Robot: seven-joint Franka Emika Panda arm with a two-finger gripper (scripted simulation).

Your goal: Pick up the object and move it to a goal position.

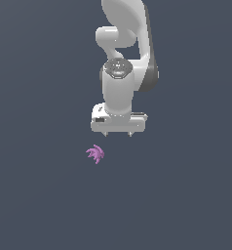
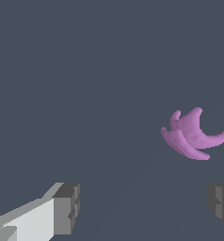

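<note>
The object (image 1: pixel 95 154) is a tiny purple-magenta spiky thing with curved pointed prongs, lying on the dark grey floor. It also shows in the wrist view (image 2: pixel 191 135). My gripper (image 1: pixel 118 133) hangs above the floor, up and toward the exterior view's right of the object, not touching it. In the wrist view the gripper (image 2: pixel 144 209) is open and empty, with its grey fingertips (image 2: pixel 67 207) wide apart. The object lies apart from the fingers, outside the gap between them.
The white arm (image 1: pixel 120 83) rises behind the gripper toward the top of the exterior view. The dark grey floor (image 1: pixel 186 195) stretches all around. No other objects or edges show.
</note>
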